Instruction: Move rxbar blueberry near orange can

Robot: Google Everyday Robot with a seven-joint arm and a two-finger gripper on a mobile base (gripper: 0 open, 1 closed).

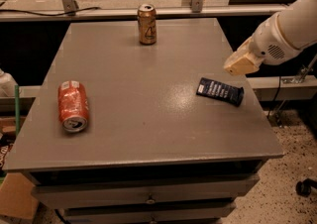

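Observation:
The rxbar blueberry (220,91), a flat dark navy bar with faint white print, lies flat near the right edge of the grey table (148,99). The orange can (147,24), dull golden-bronze with a silver top, stands upright at the table's far edge, well apart from the bar. My gripper (238,64), a cream-coloured tip on the white arm coming in from the right, hovers just above and to the right of the bar, not touching it.
A brighter red-orange can (73,106) with white markings lies on its side at the table's left. Drawers (148,196) sit under the table front. A metal rail (148,12) runs behind the table. The speckled floor lies to the right.

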